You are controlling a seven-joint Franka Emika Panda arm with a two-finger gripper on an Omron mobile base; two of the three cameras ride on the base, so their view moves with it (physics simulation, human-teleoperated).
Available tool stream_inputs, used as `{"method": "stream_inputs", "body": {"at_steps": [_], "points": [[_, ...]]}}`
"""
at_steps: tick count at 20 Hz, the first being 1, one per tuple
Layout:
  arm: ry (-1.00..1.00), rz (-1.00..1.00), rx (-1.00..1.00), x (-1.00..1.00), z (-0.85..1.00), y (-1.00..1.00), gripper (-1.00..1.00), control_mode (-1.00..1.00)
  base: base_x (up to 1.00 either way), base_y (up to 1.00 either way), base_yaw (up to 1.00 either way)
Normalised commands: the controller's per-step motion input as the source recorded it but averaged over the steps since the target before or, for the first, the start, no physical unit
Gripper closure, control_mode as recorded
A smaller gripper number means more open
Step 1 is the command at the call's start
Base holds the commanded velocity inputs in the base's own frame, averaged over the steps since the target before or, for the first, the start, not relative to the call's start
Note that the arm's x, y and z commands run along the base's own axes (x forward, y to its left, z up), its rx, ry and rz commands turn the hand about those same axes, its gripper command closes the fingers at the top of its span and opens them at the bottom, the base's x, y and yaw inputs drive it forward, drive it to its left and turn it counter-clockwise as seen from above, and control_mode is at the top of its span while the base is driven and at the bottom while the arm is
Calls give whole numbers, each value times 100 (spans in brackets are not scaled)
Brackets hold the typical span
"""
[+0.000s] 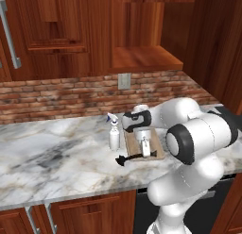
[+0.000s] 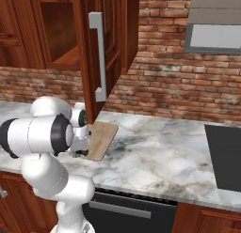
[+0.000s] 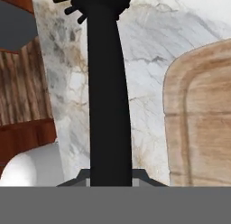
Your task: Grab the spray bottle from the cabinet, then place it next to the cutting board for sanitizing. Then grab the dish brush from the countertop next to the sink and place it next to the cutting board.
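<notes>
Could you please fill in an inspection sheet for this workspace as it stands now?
Surface: marble countertop, bare apart from the job's things.
Job's things: spray bottle upright on the countertop just left of the cutting board; dish brush held in the gripper by its handle, its bristled head at the board's front left corner; whether it touches the countertop cannot be told.
Clutter: nothing seen.
Grippers: gripper shut on the dish brush, over the countertop just in front of the board.
Cables: nothing seen.
Surroundings: brick backsplash with a wall outlet; open cabinet recess above; dark cooktop to the right.
</notes>
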Motion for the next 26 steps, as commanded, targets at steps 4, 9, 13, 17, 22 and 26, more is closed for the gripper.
{"method": "stream_inputs", "body": {"at_steps": [4, 9, 13, 17, 22, 26], "points": [[1, -18, 0, -68, -9, 0, 100, -100, 0, 0, 0], [11, -6, -5, 0, -42, 5, 100, -100, 0, 0, 0], [2, 0, -12, 28, -54, 14, 100, -100, 0, 0, 0], [6, 0, -10, 10, -49, 3, -100, -100, 0, 0, 0], [0, 0, -4, 0, -26, 0, -100, -100, 0, 0, 0], [0, 0, -1, 0, -6, 0, -100, -100, 0, 0, 0]]}}
